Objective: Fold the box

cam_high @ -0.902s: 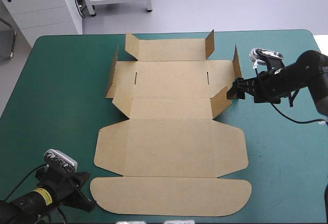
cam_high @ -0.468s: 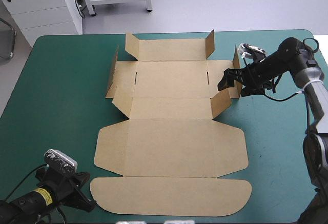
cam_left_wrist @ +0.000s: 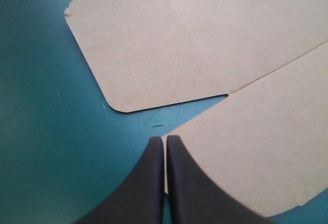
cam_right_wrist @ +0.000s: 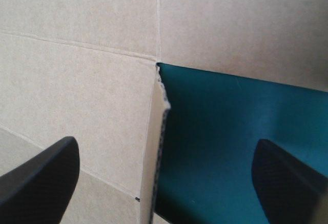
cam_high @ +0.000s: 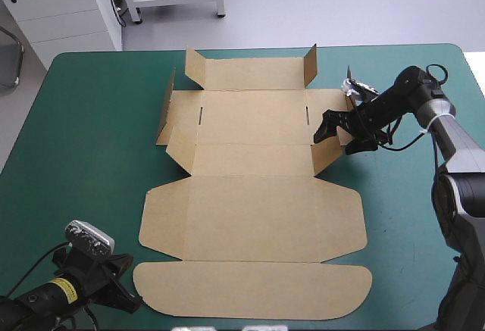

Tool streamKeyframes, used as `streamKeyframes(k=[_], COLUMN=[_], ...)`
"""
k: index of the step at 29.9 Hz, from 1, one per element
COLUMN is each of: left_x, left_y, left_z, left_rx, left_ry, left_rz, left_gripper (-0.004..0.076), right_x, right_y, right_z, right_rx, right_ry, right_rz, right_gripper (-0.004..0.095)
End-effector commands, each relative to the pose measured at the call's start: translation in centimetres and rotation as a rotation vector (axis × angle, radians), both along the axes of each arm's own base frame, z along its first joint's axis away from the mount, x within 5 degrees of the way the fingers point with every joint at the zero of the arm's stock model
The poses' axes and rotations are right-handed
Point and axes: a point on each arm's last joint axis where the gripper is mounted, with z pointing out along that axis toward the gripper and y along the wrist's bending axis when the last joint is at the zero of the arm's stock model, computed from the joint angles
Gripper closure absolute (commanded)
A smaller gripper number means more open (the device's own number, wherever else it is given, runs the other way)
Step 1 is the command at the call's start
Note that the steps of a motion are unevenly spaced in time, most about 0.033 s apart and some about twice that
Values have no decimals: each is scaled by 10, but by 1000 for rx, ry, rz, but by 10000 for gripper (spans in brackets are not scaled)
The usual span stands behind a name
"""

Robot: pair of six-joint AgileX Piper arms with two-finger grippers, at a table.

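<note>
The box point(cam_high: 250, 210) is lying mostly flat on the table point(cam_high: 91, 119). The right gripper point(cam_right_wrist: 165, 149) is gaping, straddling a raised flap point(cam_right_wrist: 154, 172) at the box's right side. The left gripper point(cam_left_wrist: 164, 144), clenched, is pointing at its near-left corner.

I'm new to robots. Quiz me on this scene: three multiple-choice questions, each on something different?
1. Where is the right gripper? A) table's near-left corner B) astride an upright flap on the box's right side C) off the table
2. The table cover's colour? A) red B) white C) teal-green
3. The left gripper's fingers? A) shut B) wide apart C) holding a cup
Answers: 1 B, flap's edge shows between its open fingers; 2 C, visible around the box; 3 A, they meet in one arch.
</note>
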Motion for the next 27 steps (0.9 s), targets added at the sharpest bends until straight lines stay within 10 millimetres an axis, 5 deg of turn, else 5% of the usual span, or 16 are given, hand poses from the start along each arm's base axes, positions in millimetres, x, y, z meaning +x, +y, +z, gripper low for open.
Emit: streamKeyframes(k=[1,12,27], left_x=[4,4,4], left_y=[-3,-3,-3], left_z=[13,13,13], left_rx=[-51,-52,-54], left_ry=[-62,-61,-58], left_rz=[0,1,3], left_gripper=[731,731,731], right_x=[-4,-3,1], right_y=[16,35,31], right_z=[24,21,27], right_rx=[43,22,-41], right_ry=[-68,-126,-217], right_rz=[55,142,228], right_gripper=[142,923,924])
